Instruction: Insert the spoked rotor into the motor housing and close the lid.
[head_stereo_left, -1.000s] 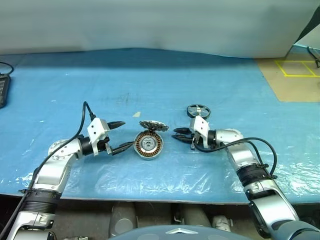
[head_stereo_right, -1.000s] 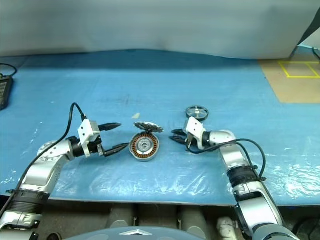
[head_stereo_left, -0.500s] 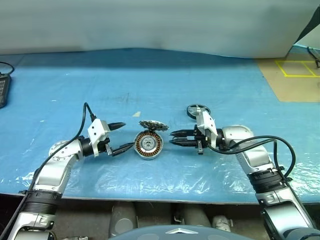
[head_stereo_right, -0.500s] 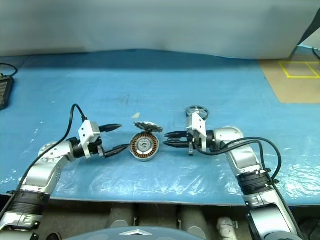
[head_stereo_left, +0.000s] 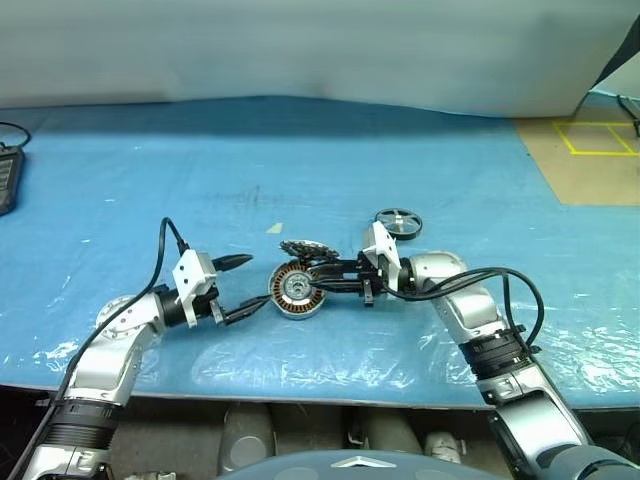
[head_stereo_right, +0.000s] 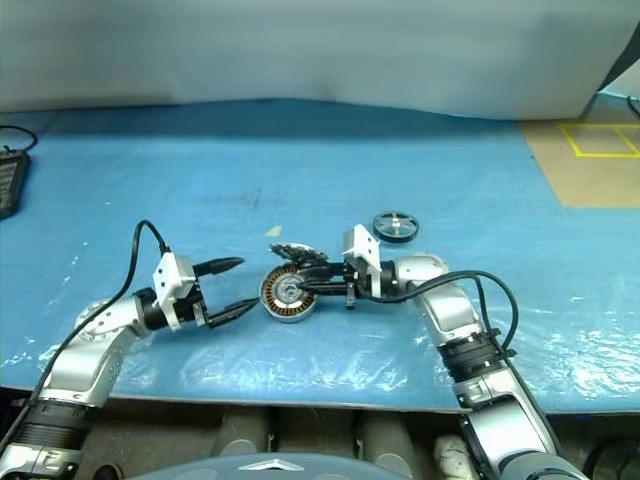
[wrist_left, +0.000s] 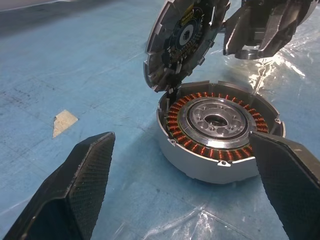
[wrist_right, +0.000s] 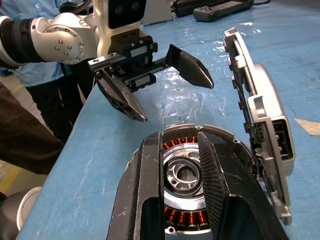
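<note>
The right gripper (head_stereo_left: 318, 282) reaches in over the motor housing (head_stereo_left: 297, 290), its two black fingers (wrist_right: 212, 175) close together with only a narrow gap, nothing pinched between them, tips hanging right above the housing's central hole. Just beyond those tips, on the housing's far edge, the lid (head_stereo_left: 305, 250) stands tilted up on its rim, toothed face towards the copper windings. From here I can't quite tell whether the fingers brush the lid or just pass beside it.

On the other side, the left gripper (head_stereo_left: 242, 288) waits with jaws spread wide and empty, the housing just in front of its open tips, not touching. In the left wrist view the housing (wrist_left: 220, 131) sits between the two spread fingers (wrist_left: 75, 190), lid leaning above it.

The spoked rotor (head_stereo_left: 398, 223) lies flat on the blue table sheet (head_stereo_left: 300, 160), behind the right gripper's wrist, well clear of both sets of jaws.
</note>
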